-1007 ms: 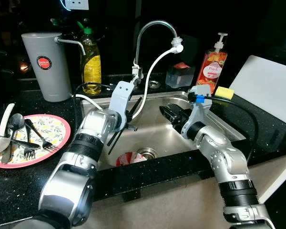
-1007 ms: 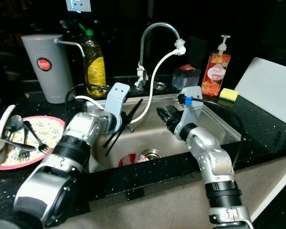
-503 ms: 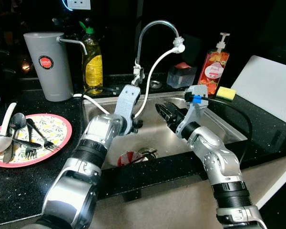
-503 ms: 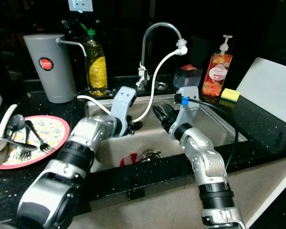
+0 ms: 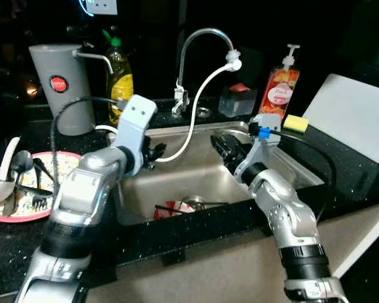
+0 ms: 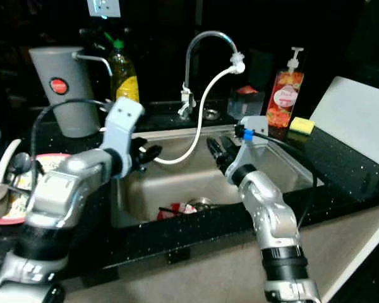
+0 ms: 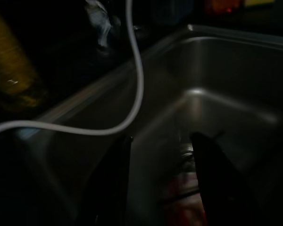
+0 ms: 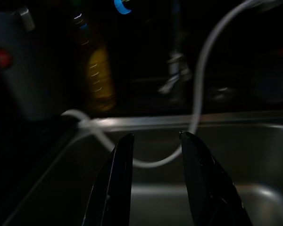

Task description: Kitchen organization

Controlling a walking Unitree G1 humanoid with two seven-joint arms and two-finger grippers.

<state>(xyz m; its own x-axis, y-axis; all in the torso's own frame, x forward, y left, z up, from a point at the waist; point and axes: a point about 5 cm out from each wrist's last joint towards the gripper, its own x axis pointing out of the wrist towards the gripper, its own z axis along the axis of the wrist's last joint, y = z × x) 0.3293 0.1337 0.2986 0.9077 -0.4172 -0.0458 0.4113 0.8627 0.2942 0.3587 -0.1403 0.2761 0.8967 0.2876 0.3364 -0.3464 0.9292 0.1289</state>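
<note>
— Left gripper (image 5: 153,151): how is it seen from the head?
— It is held at the sink's (image 5: 196,129) left rim, fingers parted and empty; the right gripper (image 5: 220,146) is held over the basin, released. A red item (image 5: 174,208) is seen by the drain; cutlery (image 5: 25,180) lies on the plate (image 5: 3,211).

— And at the wrists?
— Left: parted fingers (image 7: 212,174) above the basin, the white hose (image 7: 137,84) beyond. Right: parted fingers (image 8: 120,174) aimed at the white hose.
</note>
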